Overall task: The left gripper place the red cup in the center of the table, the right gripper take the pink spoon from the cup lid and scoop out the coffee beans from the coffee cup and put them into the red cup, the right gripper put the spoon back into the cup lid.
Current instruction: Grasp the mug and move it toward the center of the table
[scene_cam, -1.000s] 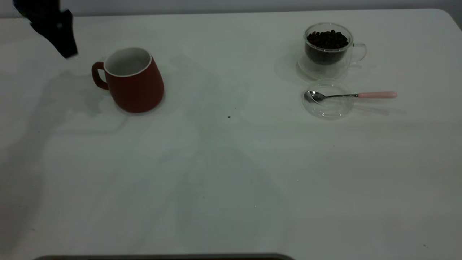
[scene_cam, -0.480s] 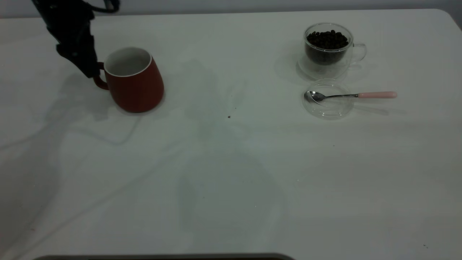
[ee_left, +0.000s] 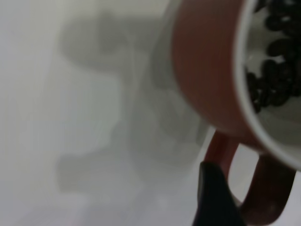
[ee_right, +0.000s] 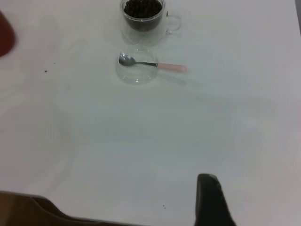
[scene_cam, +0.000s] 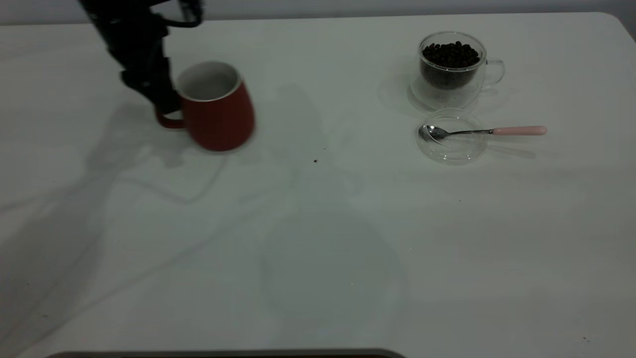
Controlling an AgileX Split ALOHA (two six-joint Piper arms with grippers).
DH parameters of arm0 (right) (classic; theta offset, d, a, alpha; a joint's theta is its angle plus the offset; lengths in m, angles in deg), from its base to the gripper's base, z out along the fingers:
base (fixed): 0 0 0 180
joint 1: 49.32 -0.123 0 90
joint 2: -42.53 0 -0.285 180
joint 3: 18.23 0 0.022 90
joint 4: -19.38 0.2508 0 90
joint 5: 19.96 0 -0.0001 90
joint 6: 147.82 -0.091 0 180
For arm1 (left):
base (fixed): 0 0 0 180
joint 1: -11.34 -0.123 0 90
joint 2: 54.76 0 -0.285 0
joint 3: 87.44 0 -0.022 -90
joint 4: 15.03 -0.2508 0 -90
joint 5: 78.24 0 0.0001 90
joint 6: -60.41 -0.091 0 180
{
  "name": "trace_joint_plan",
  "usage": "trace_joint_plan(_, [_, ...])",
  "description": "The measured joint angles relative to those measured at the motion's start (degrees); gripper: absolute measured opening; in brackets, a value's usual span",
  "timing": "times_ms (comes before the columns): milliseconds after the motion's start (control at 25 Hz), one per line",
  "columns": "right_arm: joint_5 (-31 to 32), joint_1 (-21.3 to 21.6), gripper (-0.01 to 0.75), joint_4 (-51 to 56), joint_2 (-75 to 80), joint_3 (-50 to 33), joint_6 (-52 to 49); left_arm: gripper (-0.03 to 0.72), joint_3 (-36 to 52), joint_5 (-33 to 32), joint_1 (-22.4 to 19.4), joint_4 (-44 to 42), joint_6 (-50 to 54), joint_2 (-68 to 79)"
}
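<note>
Pale grey worktop (scene_cam: 318,238) carries everything. At its far left, the left pincer (scene_cam: 164,102) is closed on the handle of the squat red ceramic cup (scene_cam: 216,107), which has been shifted toward the centre from where it stood half a second ago. Placement is judged under way, not finished. Untouched at the right are the pink-handled metal spoon (scene_cam: 484,131) on the clear glass lid (scene_cam: 451,144) and the glass cup of coffee beans (scene_cam: 451,64). Only one finger of the right pincer (ee_right: 211,200) is seen, its state not discernible.

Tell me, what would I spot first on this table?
First the red cup at the far left, with the black left gripper at its handle. Over on the right, a glass coffee cup of dark beans stands behind a clear cup lid holding the pink spoon.
</note>
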State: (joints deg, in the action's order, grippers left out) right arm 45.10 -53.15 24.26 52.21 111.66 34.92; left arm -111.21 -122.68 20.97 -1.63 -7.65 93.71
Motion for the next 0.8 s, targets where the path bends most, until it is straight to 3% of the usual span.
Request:
trace_joint_plan(440, [0.0,0.0,0.489,0.0,0.0,0.0,0.0,0.493,0.0,6.64,7.86,5.38,0.0,0.87])
trace_joint_plan(800, [0.0,0.0,0.489,0.0,-0.26,0.0,0.0,0.493,0.0,1.97,8.33,1.98,5.29,-3.04])
